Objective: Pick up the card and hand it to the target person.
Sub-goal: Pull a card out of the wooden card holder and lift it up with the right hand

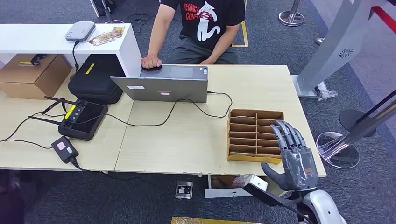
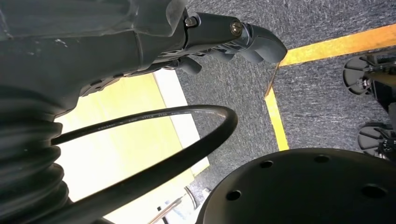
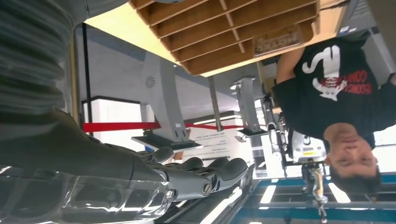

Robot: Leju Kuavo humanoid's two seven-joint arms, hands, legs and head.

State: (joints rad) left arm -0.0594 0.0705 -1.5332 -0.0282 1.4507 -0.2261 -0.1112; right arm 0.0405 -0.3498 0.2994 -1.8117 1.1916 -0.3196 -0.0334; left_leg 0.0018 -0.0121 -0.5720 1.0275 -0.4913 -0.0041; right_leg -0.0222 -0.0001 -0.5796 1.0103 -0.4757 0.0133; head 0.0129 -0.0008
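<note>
Right robot hand [image 1: 293,158] hovers spread and empty by the slotted rack [image 1: 254,135] on the tabletop [image 1: 187,140]; a card visible inside. Cards are thin, light, slippery: pinch an edge. Left robot hand is empty

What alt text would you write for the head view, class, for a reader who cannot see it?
The robot's right hand, fingers spread and holding nothing, hovers by a slotted wooden organizer on a light table. Across it, a person sits behind an open laptop.

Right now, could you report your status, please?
Right hand open, raised beside wooden slotted organizer. Left hand empty, hanging low. Card in an organizer slot. Person seated behind laptop.
</note>
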